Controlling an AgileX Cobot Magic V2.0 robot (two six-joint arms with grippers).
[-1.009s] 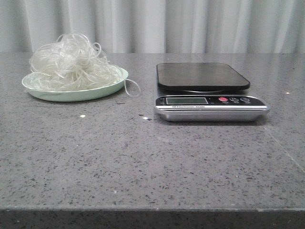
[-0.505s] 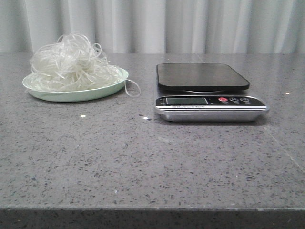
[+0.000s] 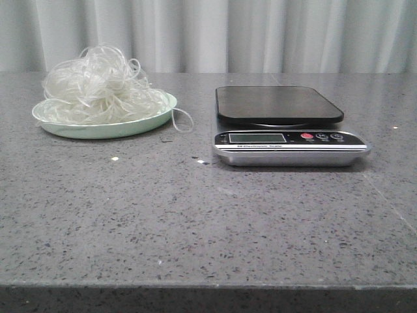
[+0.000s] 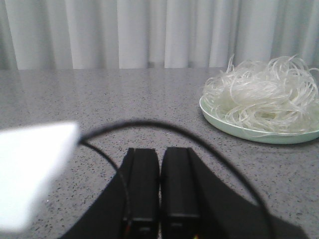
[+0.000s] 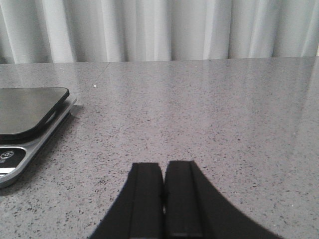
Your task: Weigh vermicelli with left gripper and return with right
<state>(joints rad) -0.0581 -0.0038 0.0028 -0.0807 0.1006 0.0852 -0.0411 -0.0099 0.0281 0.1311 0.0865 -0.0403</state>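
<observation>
The vermicelli (image 3: 98, 88) is a fluffy whitish tangle heaped on a pale green plate (image 3: 137, 125) at the table's far left; one loop hangs over the plate's right rim. It also shows in the left wrist view (image 4: 264, 94) on the plate (image 4: 234, 127). A kitchen scale (image 3: 290, 145) with a bare black platform (image 3: 279, 104) stands at centre right, and its corner shows in the right wrist view (image 5: 25, 112). My left gripper (image 4: 160, 149) is shut and empty, short of the plate. My right gripper (image 5: 163, 164) is shut and empty, beside the scale. Neither gripper shows in the front view.
The grey speckled table (image 3: 195, 215) ends at a front edge. White curtains (image 3: 208, 32) hang behind. A black cable (image 4: 149, 124) arcs over the left fingers. A blurred white patch (image 4: 30, 174) lies beside the left gripper.
The whole front view has shifted very slightly to the right; nothing on the table has moved relative to the rest.
</observation>
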